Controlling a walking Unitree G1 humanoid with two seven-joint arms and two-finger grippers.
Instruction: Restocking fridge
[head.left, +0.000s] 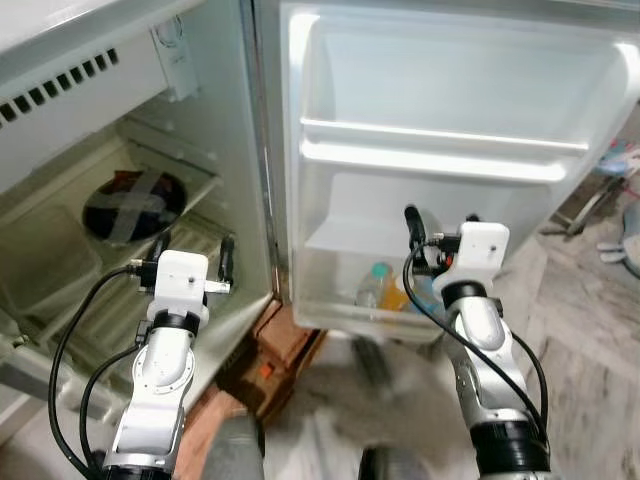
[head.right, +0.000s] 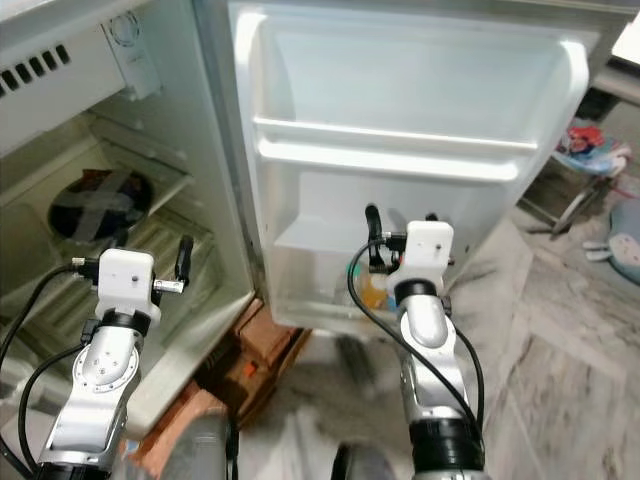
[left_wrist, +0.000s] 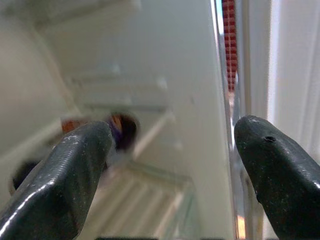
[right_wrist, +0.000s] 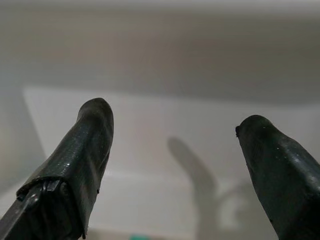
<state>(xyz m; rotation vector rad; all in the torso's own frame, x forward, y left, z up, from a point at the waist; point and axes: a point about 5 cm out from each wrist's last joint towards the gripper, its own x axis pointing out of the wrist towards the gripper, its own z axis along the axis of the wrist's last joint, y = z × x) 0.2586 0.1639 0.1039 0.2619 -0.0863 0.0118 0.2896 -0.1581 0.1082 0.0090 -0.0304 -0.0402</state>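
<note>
Both pincers released, empty: left pincer (head.left: 193, 254) by fridge shelves, right pincer (head.left: 440, 226) above bottle (head.left: 374, 285) in door bin (head.left: 330, 305). Bottle prob. light, slick plastic; grab mid-body.

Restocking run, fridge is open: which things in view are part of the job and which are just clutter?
Job:
- open white fridge door
- clear bottles in the door's bottom shelf
- dark round lidded dish on the inner fridge shelf
- left gripper, open
- right gripper, open

Clutter:
- brown cardboard box on the floor
- colourful items by the metal stand

Head stereo pair down onto open fridge (head.left: 200, 150).
</note>
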